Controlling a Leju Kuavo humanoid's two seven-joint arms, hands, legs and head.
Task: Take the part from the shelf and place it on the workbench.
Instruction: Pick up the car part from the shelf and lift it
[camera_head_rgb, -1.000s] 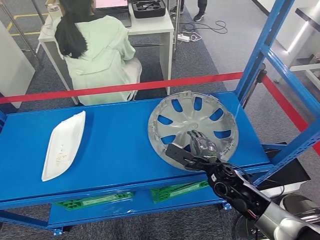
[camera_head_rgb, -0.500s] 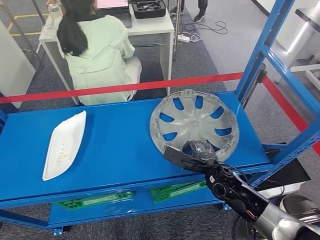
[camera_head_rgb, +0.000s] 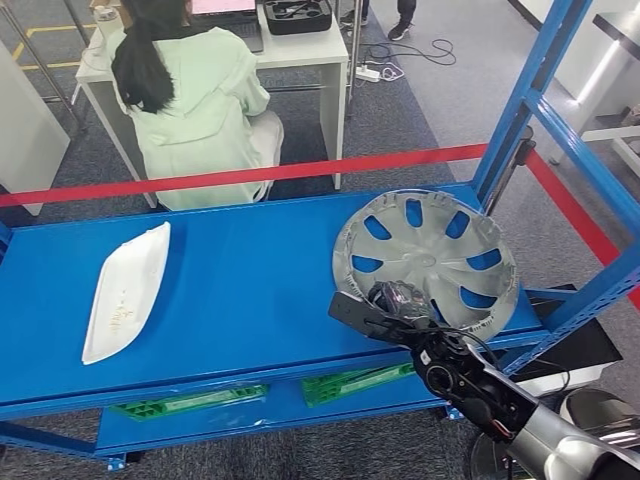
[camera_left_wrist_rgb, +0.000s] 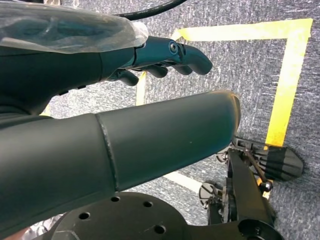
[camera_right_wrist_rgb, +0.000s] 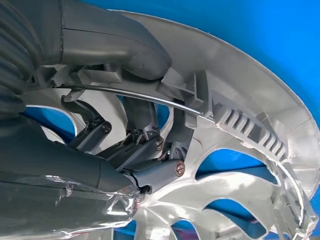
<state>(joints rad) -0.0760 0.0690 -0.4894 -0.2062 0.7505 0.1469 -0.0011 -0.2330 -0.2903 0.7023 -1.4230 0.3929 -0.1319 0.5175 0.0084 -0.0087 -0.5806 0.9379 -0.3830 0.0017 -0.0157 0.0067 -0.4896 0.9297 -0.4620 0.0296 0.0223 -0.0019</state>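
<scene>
The robot's right hand (camera_head_rgb: 398, 300) grips the near rim of a silver hubcap (camera_head_rgb: 430, 258), thumb on one face of the rim and darker fingers (camera_right_wrist_rgb: 151, 150) hooked through the openings on the other. The hubcap is tilted, its near edge raised in the hand while the far part sits over the right end of the blue shelf (camera_head_rgb: 226, 290), close to the shelf's upright post (camera_head_rgb: 521, 95). It looks like thin moulded plastic: probably light and fairly stiff, yet likely to flex or crack at its spokes if squeezed hard, and smooth enough to slip. The ribbed rim, where the hand already holds it, seems the soundest place to grip. The left hand (camera_left_wrist_rgb: 166, 57) hangs beside the body over grey carpet, fingers loosely extended, holding nothing. Farther left on the shelf lies a white tray-shaped part (camera_head_rgb: 127, 290). Beyond a red barrier tape (camera_head_rgb: 226, 178), a person (camera_head_rgb: 200, 105) sits at a white desk (camera_head_rgb: 302, 45), back turned.
</scene>
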